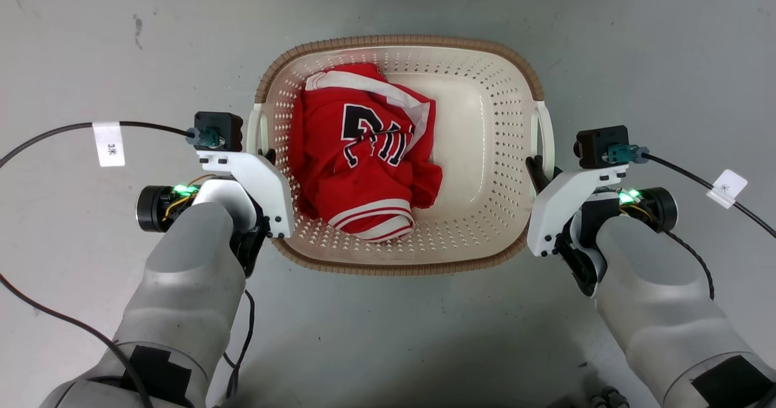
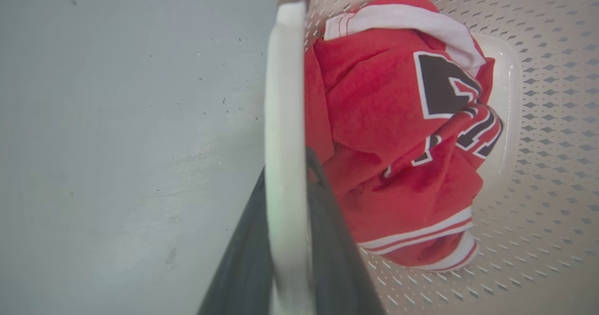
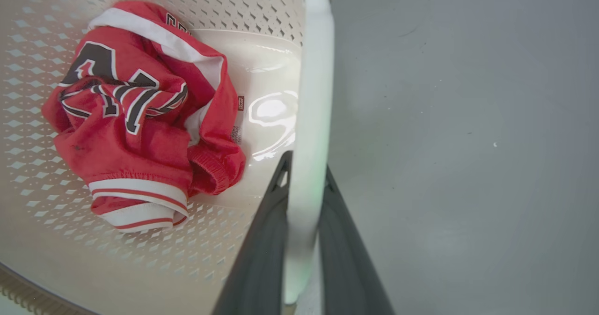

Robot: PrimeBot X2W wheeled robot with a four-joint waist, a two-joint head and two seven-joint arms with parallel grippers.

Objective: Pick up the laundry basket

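Note:
The cream laundry basket [image 1: 497, 123], with perforated walls and a brown woven-look rim, sits on the grey floor at the centre of the head view. A crumpled red jersey [image 1: 364, 153] lies inside it. My left gripper [image 1: 267, 153] is at the white left handle [image 1: 253, 130]. In the left wrist view the two dark fingers press both sides of that handle [image 2: 285, 95]. My right gripper [image 1: 533, 165] is at the white right handle [image 1: 547, 132]. In the right wrist view its fingers clamp that handle [image 3: 314, 71] the same way. I cannot tell whether the basket is off the floor.
Black cables with white tags trail over the floor at the left [image 1: 109, 144] and right [image 1: 727, 188]. Bare grey floor [image 1: 388, 335] surrounds the basket. A small dark object [image 1: 606, 399] pokes in at the bottom right edge.

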